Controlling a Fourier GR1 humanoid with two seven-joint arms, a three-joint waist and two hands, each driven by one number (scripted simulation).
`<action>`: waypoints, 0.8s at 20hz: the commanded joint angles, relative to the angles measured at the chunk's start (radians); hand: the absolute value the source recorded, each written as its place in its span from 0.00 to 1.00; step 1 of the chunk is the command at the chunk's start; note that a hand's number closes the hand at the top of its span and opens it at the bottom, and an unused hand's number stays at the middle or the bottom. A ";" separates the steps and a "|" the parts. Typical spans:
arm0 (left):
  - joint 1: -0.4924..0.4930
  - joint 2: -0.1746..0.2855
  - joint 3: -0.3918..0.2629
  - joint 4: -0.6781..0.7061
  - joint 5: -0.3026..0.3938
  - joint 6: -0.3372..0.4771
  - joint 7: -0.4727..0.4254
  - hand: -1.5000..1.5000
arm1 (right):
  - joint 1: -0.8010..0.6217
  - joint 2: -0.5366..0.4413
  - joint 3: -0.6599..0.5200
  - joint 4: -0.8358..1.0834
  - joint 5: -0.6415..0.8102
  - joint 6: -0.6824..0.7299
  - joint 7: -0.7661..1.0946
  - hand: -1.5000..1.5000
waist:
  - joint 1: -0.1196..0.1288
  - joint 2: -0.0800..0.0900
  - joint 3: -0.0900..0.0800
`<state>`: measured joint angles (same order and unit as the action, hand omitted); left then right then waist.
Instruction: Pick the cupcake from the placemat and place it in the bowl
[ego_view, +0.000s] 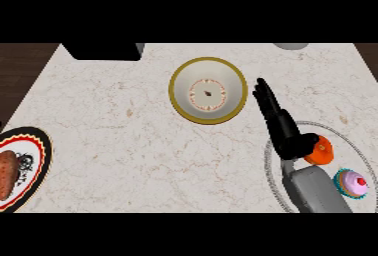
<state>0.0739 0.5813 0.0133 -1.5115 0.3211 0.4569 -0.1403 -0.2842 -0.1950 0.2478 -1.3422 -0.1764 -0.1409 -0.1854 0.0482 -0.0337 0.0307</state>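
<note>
even diffuse light, bright pale counter (111, 125), soft shading inside bowl (184, 82)

Gold-rimmed cream bowl (183, 82), pink-frosted cupcake (351, 183), veined marble counter (111, 115)

A pink-frosted cupcake (351, 183) in a teal wrapper stands upright on the round, grey-rimmed placemat (345, 145). The gold-rimmed cream bowl (208, 90) sits upright, well apart.

Pale veined marble counter (111, 125); dark wood floor (22, 60) beyond its corners
</note>
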 joint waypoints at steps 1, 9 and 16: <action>0.018 0.013 0.005 -0.079 -0.025 0.029 0.036 0.50 | 0.029 -0.064 -0.031 -0.099 0.001 0.023 -0.008 1.00 | -0.048 0.027 -0.030; -0.002 0.012 -0.065 -0.048 0.017 -0.070 0.091 0.50 | 0.235 -0.533 -0.251 0.029 0.280 -0.137 0.192 0.00 | -0.232 0.026 -0.043; -0.080 -0.005 -0.111 -0.047 0.010 -0.095 0.146 0.50 | 0.634 -0.504 -0.302 -0.404 0.328 -0.313 0.230 0.00 | -0.170 0.018 -0.036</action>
<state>0.0447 0.5898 -0.0685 -1.5677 0.3374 0.3725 -0.0251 0.1644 -0.6739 -0.0366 -1.5674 0.1040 -0.3919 -0.0070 -0.1351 -0.0195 -0.0061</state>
